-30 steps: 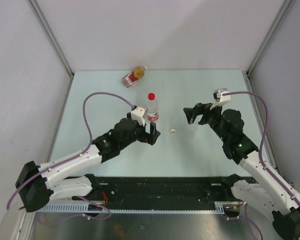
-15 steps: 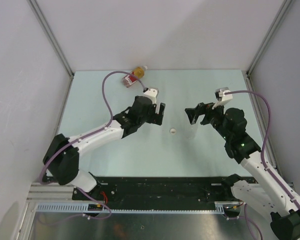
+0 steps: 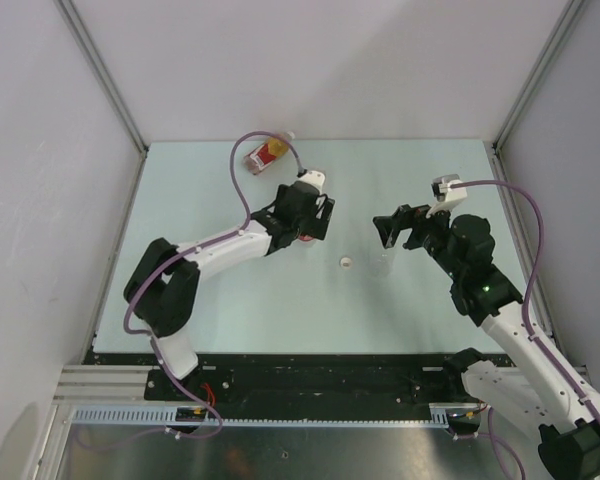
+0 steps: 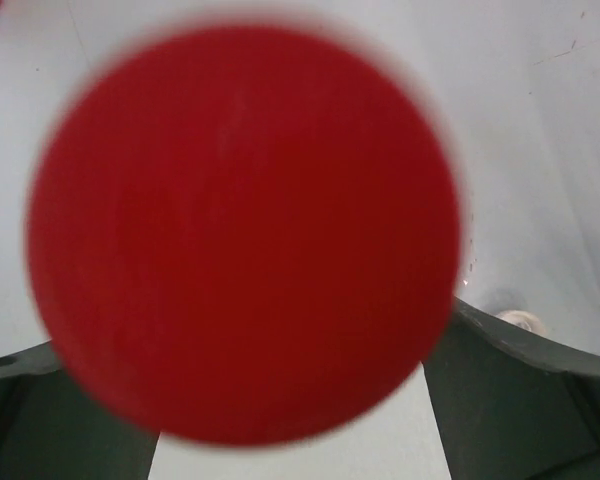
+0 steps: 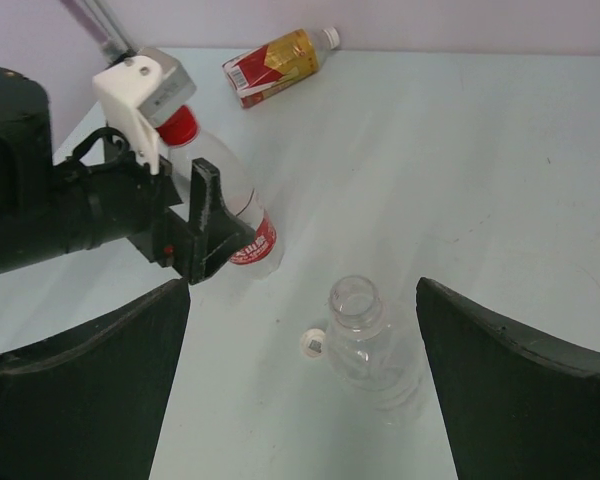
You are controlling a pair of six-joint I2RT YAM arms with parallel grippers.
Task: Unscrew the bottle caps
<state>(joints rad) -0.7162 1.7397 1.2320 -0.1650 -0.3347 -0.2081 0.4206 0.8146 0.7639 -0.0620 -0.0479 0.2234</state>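
Observation:
A blurred bright red cap (image 4: 245, 230) fills the left wrist view, directly under the camera. My left gripper (image 3: 316, 218) stands open over the upright red-and-white labelled bottle (image 5: 248, 228), one finger (image 5: 215, 215) beside its body; its red cap (image 5: 178, 125) is on. A clear unlabelled bottle (image 5: 368, 345) stands open-necked, with a loose white cap (image 5: 313, 343) on the table beside it. My right gripper (image 5: 302, 290) hangs open above and short of this bottle, holding nothing. An amber bottle (image 5: 275, 62) lies on its side at the back, its white cap (image 5: 328, 37) on.
The pale green table (image 3: 230, 290) is closed in by grey walls at the left, back and right. A black rail (image 3: 320, 375) runs along the near edge between the arm bases. The left arm's purple cable (image 3: 242, 170) loops near the amber bottle (image 3: 265, 155).
My left arm has swung from the near side of the red-capped bottle to above it, and the gripper now covers the cap. The right arm has hardly moved.

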